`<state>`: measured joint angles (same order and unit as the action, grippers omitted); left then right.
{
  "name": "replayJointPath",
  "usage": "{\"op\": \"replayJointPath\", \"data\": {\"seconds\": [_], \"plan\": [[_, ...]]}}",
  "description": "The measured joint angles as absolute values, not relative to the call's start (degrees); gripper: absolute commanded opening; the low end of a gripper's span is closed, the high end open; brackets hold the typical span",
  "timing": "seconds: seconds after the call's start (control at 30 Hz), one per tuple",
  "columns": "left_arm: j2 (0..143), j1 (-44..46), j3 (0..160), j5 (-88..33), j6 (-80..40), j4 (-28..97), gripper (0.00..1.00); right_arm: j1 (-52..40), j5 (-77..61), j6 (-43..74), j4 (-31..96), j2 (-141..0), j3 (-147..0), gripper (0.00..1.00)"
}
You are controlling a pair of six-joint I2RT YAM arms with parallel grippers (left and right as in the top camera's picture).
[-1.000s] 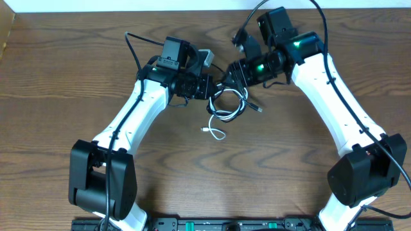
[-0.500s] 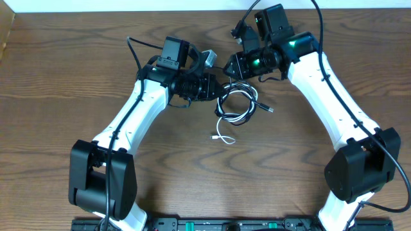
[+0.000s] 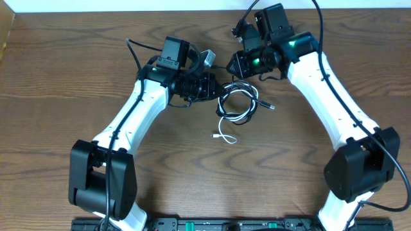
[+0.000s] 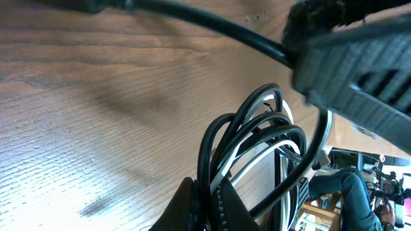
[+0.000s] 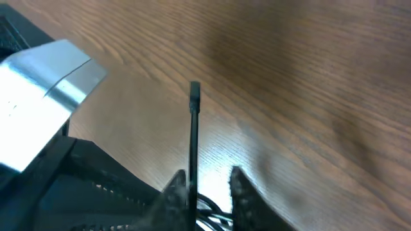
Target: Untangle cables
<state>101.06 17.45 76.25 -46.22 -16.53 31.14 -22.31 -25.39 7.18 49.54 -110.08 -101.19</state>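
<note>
The cables, one black and one white, hang in a tangled coil above the table between my arms. A white plug end trails toward the front and a black plug end points right. My left gripper is shut on black and white strands at the coil's left side, as the left wrist view shows. My right gripper is just behind the coil. In the right wrist view its fingers stand apart, and a straight black cable end lies against the left finger.
The wooden table ends at a pale wall edge along the back. A grey metal block on the left wrist sits close to my right gripper and also shows in the right wrist view. Thick black arm cables loop above both arms.
My right gripper has moved back from the coil. The coil and its loose ends have shifted right. The left gripper followed slightly, still shut on the strands.
</note>
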Motion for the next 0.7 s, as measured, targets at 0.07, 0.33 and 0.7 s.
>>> {"op": "replayJointPath", "data": {"seconds": [0.07, 0.33, 0.7], "plan": [[101.1, 17.5, 76.2, -46.2, -16.5, 31.1, 0.07, -22.6, -26.2, 7.1, 48.8, -110.9, -101.2, 0.11], [101.1, 17.5, 76.2, -46.2, -16.6, 31.0, 0.07, -23.5, -28.2, 7.0, 47.3, -114.3, -101.2, 0.01], [101.1, 17.5, 76.2, -36.9, -16.7, 29.5, 0.07, -20.1, -28.4, 6.7, 56.0, -106.7, -101.1, 0.01]]}}
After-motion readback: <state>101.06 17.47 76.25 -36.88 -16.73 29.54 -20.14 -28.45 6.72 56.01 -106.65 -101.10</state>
